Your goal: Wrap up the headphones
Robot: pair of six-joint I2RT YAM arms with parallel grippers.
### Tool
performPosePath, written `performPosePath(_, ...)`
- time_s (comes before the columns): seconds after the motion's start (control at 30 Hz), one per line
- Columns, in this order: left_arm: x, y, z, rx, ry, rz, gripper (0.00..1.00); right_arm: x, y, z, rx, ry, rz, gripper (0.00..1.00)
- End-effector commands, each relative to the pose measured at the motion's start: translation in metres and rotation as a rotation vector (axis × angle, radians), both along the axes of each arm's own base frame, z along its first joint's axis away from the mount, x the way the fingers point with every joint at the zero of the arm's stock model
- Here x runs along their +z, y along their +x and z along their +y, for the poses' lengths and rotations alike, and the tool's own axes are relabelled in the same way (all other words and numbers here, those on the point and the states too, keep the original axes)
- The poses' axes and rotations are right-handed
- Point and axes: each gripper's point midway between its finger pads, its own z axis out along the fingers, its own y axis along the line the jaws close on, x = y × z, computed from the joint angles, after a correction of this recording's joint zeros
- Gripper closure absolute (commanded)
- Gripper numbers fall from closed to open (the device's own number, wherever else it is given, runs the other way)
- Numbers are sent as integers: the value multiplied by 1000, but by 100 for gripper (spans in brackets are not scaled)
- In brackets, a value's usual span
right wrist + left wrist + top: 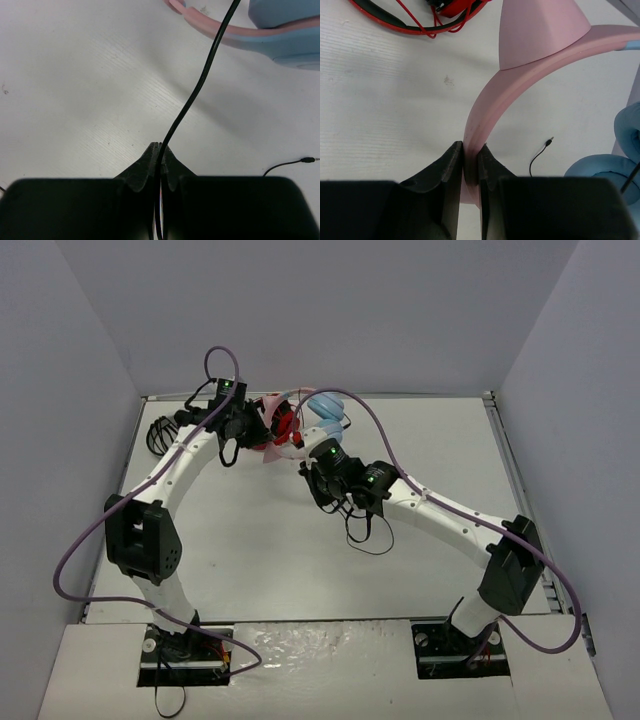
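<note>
The headphones have a pink cat-eared headband (490, 95) and light blue ear cups (627, 125); they are held up over the back middle of the table (283, 447). My left gripper (470, 147) is shut on the headband, also seen from the top (262, 430). My right gripper (159, 146) is shut on the thin black cable (200, 80), which runs up to an ear cup (285, 20). From the top, the right gripper (312, 477) sits just in front of the headphones. Loose cable (366, 536) loops on the table below the right wrist. The cable plug (548, 143) lies free on the table.
Red-and-black headphones (410, 25) lie right behind the pink ones (287, 425). A coil of black cable sits at the left edge. White walls enclose the table on three sides. Purple arm cables arch over both arms.
</note>
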Motion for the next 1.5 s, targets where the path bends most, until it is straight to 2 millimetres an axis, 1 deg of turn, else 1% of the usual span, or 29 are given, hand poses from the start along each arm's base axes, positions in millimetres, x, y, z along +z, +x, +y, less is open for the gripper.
performPosePath(0.0,100,28,-13,11,-195,-259,100,28,4,3,-33,94,-77,100)
performPosePath(0.17,112,32,-17,15,-262,-288,100,21,8,9,-42,126,-89,100)
performPosePath(0.4,123,33,-22,20,-333,-318,100,9,11,19,-44,184,-87,100)
performPosePath(0.43,124,34,-21,25,-344,-317,100,12,13,22,-45,199,-101,100)
performPosePath(0.57,131,34,-23,27,-392,-333,100,10,15,23,-52,217,-118,100)
performPosePath(0.67,139,34,-24,25,-426,-353,100,8,16,19,-69,227,-136,100)
performPosePath(0.87,151,36,-19,46,-486,-378,100,19,22,6,-152,302,-216,100)
performPosePath(0.93,153,35,-18,50,-508,-380,100,16,24,-3,-192,311,-239,100)
performPosePath(1.0,157,35,-16,51,-521,-388,100,21,26,-6,-210,334,-262,100)
performPosePath(1.1,164,33,-15,45,-544,-401,100,17,25,-14,-239,360,-284,100)
performPosePath(1.2,170,30,-13,46,-564,-408,100,19,25,-15,-249,394,-301,100)
performPosePath(1.27,179,30,-11,42,-582,-438,100,16,25,-15,-255,414,-304,100)
performPosePath(1.3,181,29,-11,39,-586,-443,100,12,24,-15,-253,416,-300,100)
performPosePath(1.47,194,26,-8,35,-605,-471,100,7,25,-13,-267,462,-299,100)
